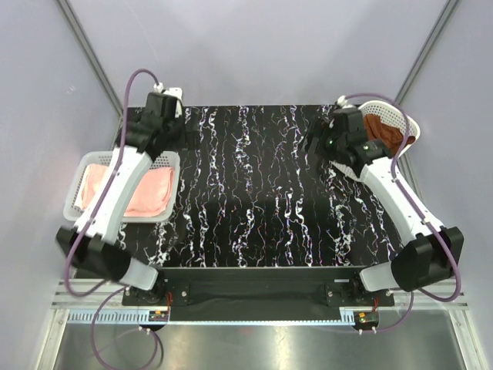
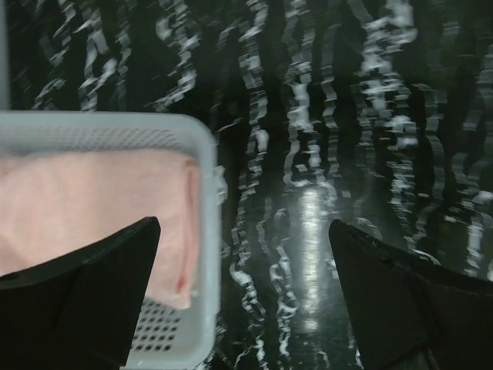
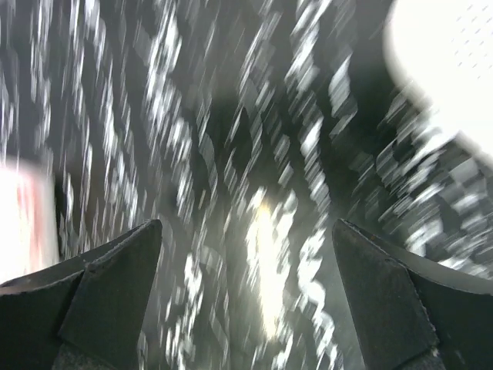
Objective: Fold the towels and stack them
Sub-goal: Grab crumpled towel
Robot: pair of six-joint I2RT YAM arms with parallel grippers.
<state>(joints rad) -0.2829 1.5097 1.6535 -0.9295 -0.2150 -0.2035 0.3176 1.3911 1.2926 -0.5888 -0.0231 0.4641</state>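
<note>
A folded pink towel (image 1: 150, 193) lies in the white basket (image 1: 176, 166) at the table's left edge. It also shows in the left wrist view (image 2: 92, 204), inside the basket's corner (image 2: 204, 193). A rust-brown towel (image 1: 383, 129) lies crumpled in a white basket (image 1: 408, 123) at the far right. My left gripper (image 1: 171, 132) is open and empty, above the pink basket's far right corner; its jaws (image 2: 245, 301) stand wide over the rim and the table. My right gripper (image 1: 314, 143) is open and empty over the table, left of the brown towel's basket (image 3: 451, 69).
The black white-veined table top (image 1: 254, 193) spans the space between the two baskets. Grey walls enclose the back and sides. The right wrist view is blurred by motion.
</note>
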